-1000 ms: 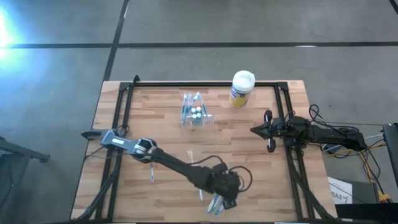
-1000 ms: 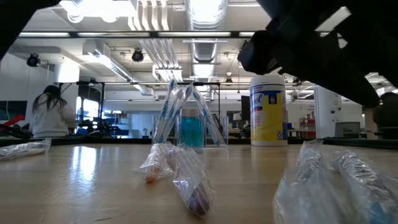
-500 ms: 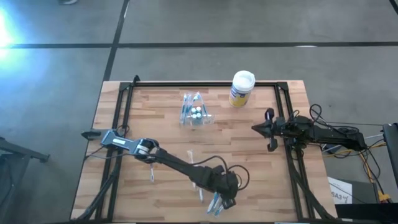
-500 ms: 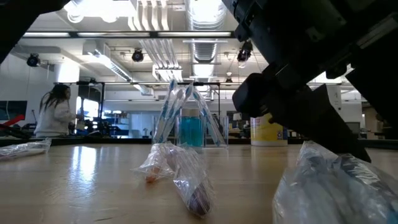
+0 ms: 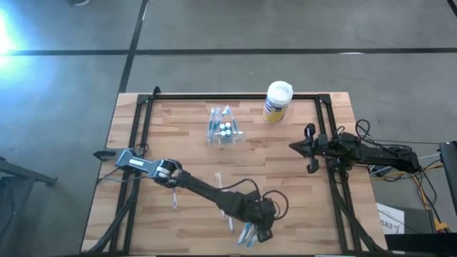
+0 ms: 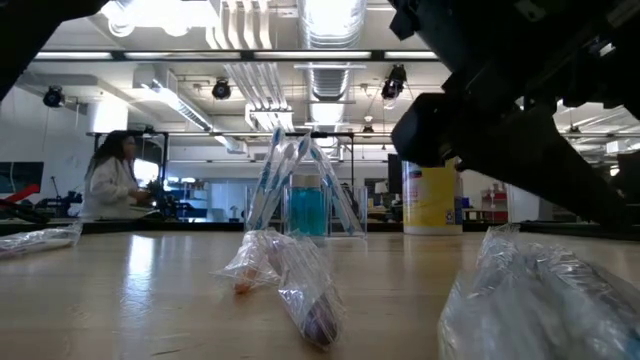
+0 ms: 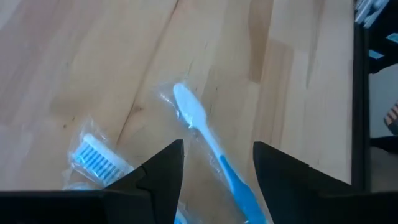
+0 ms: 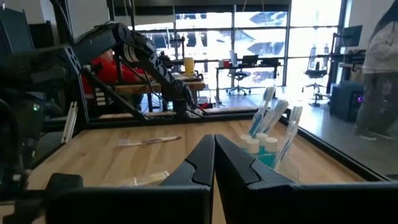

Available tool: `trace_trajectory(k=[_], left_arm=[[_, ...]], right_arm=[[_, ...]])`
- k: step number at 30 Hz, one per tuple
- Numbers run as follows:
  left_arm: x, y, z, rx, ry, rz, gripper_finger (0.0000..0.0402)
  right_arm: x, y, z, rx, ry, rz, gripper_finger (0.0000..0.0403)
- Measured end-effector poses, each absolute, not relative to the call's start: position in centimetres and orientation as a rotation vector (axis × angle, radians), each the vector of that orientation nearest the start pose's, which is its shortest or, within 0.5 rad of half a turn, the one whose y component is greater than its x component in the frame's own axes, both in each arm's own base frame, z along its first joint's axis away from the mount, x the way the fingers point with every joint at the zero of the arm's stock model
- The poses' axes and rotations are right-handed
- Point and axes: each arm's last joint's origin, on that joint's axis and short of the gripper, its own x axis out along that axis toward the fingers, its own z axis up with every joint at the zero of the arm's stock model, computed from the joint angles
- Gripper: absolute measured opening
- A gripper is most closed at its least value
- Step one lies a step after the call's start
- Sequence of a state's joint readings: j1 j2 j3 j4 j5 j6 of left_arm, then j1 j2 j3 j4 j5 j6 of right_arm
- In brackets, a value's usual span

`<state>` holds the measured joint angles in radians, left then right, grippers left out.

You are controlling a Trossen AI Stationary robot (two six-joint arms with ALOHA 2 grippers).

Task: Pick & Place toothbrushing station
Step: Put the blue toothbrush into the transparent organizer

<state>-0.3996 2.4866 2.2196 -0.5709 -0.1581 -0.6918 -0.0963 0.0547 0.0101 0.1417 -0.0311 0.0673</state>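
Nearest you, at about six o'clock on the table (image 5: 300, 193), your left end effector (image 5: 258, 233) has spread its fingers wider than a second ago and holds nothing; its arm has barely shifted. The wrist view shows a bagged blue toothbrush (image 7: 208, 146) lying between the parted fingers, a second bagged brush (image 7: 96, 162) just beside it. I read that as lined up for a grasp, not yet closed.

At three o'clock your right end effector (image 5: 308, 149) waits, pinched shut and empty.

Farthest, near twelve o'clock, the toothbrushing station (image 5: 224, 127) stands upright with brushes in it, the yellow canister (image 5: 277, 102) beside it.
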Motion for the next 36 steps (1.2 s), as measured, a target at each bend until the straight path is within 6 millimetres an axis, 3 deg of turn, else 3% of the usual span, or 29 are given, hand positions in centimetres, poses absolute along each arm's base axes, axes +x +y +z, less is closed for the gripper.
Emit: trace_trajectory(k=[6,15,23,27,34,36], left_arm=[[50.3,-20.9,18.1,-0.421,0.852,0.066,0.0197],[50.5,-21.3,15.7,-0.421,0.907,0.053,0.0197],[50.4,-21.2,15.3,-0.390,0.917,0.060,0.0190],[50.4,-21.0,14.9,-0.386,0.928,0.065,0.0154],[50.5,-20.5,15.2,-0.340,0.933,0.056,0.0032],[50.6,-20.2,15.3,-0.337,0.928,0.064,0.0019]], right_arm=[[10.0,-0.9,17.6,0.063,-0.095,-0.061,0.0008],[10.0,-0.9,17.5,0.074,-0.086,-0.059,0.0008],[10.0,-0.9,17.5,0.084,-0.085,-0.058,0.0008],[10.0,-0.9,17.5,0.083,-0.086,-0.058,0.0008],[10.0,-0.9,17.5,0.081,-0.086,-0.059,0.0008],[10.0,-0.9,17.5,0.081,-0.086,-0.059,0.0008]])
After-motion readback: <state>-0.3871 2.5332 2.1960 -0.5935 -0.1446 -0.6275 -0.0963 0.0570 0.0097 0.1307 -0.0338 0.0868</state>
